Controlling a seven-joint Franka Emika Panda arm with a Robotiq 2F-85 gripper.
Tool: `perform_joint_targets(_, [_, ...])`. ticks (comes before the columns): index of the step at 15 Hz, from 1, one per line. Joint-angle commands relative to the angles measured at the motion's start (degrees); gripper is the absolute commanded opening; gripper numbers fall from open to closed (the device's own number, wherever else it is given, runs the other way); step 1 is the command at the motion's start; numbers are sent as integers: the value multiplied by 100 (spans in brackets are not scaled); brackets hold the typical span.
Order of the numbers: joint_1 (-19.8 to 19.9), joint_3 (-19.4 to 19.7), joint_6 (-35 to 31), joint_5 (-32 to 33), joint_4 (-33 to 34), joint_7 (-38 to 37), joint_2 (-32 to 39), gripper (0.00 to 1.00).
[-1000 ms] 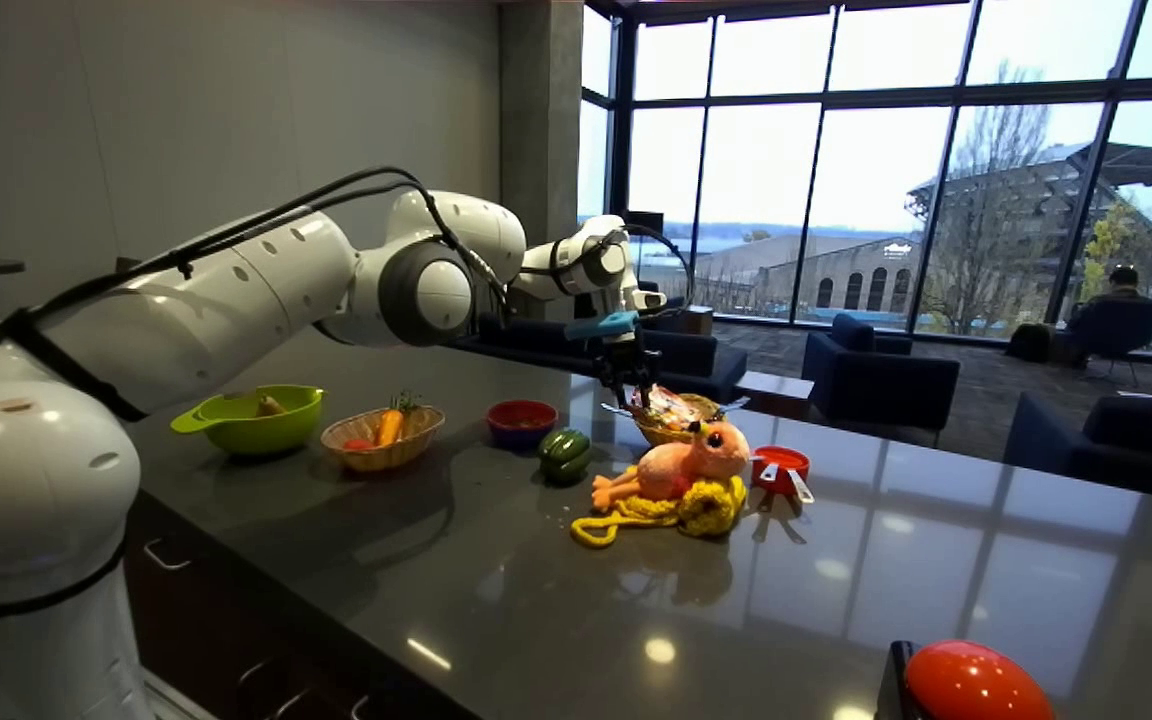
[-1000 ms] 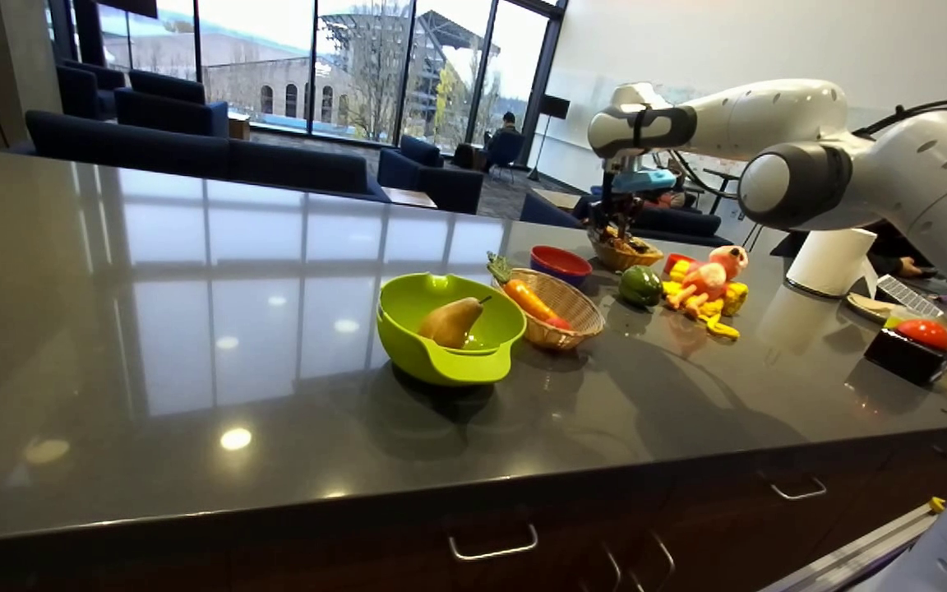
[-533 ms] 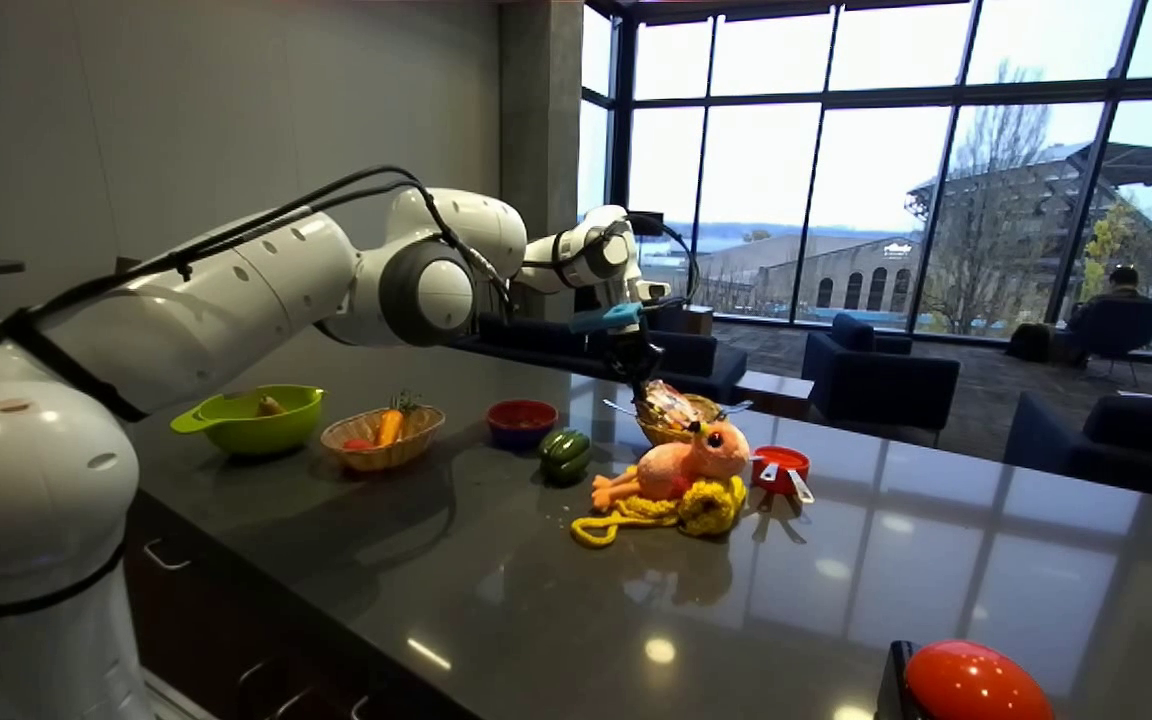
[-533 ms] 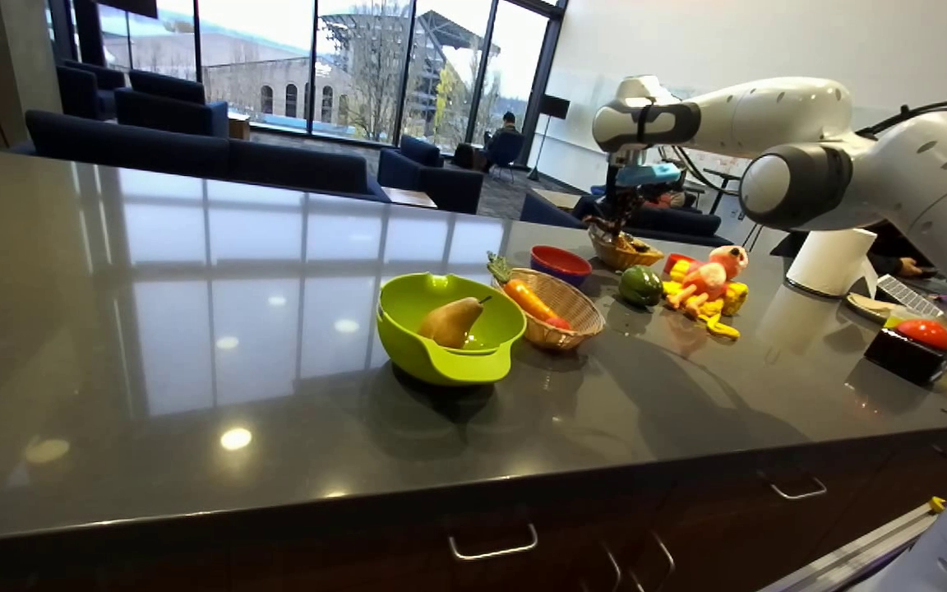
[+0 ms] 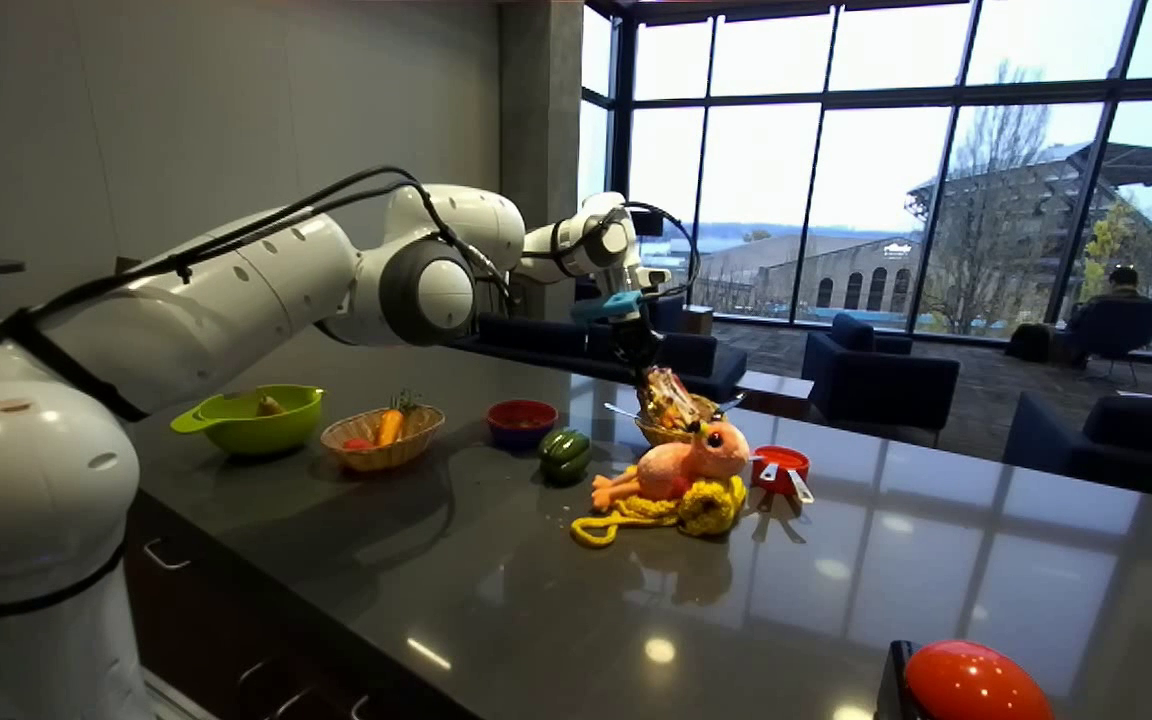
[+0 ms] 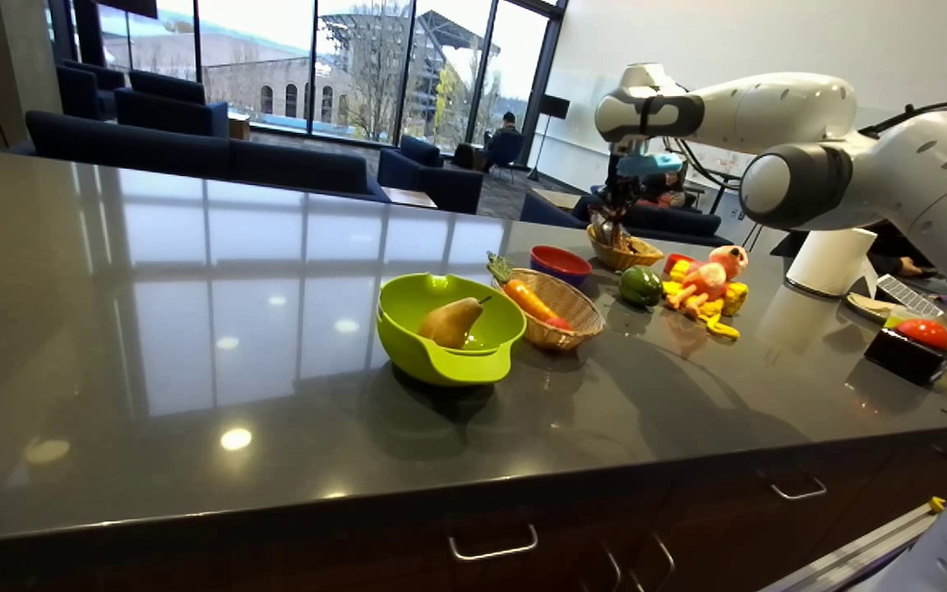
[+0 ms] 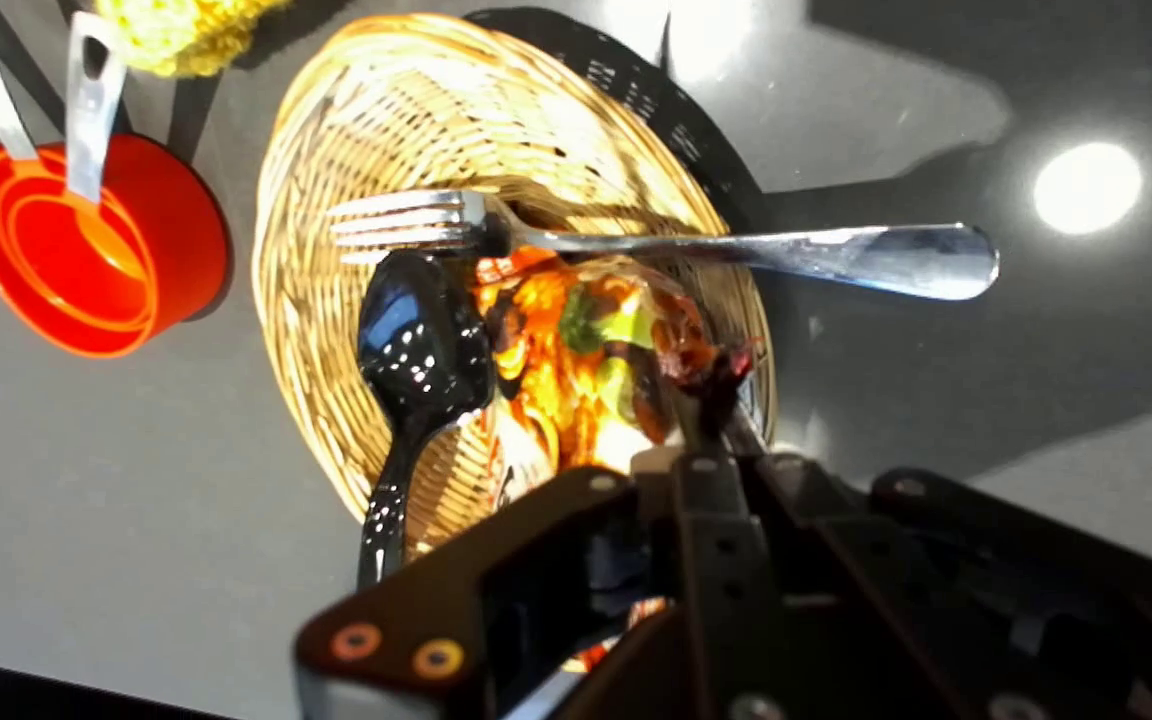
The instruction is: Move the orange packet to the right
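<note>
The orange packet [image 7: 576, 375], crinkly and printed in orange, red and green, lies partly in an oval wicker basket [image 7: 321, 170] in the wrist view. My gripper [image 7: 721, 395] is shut on one edge of it, the jaws pinched together on a dark crumpled fold. In an exterior view the packet [image 5: 671, 400] stands upright out of the basket [image 5: 658, 434], its top at my gripper [image 5: 644, 368]. The packet's lower part is hidden in the basket and behind the plush toy. My gripper [image 6: 612, 220] is also over the basket [image 6: 642, 255] in an exterior view.
In the basket lie a fork [image 7: 866, 260] and a black spoon [image 7: 416, 340]. Around it stand red measuring cups [image 7: 181, 230], a pink plush toy [image 5: 676, 468] on yellow knitting, a green pepper [image 5: 564, 457], red bowl [image 5: 522, 423], carrot basket [image 5: 376, 458] and green bowl [image 6: 449, 366].
The jaws have come together on the packet's edge. My gripper has risen a little, and the packet's top has been pulled up from lying in the basket to a steeper stand.
</note>
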State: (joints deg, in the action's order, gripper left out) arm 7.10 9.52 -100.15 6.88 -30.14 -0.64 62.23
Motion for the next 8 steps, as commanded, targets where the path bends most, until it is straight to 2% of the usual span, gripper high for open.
perform_joint_targets(1, [20,1,84,-63,201,-234,-160,0])
perform_joint_targets(3, [18,-19,130,-91,269,-342,-237,0])
perform_joint_targets(4, [84,-81,401,-52,923,-390,63,0])
perform_joint_targets(6, [78,-100,509,-61,1095,-506,16,0])
perform_joint_targets(7, [19,-49,372,-87,671,-542,-295,0])
perform_joint_targets(8, [28,-83,482,-121,736,-554,-342,0])
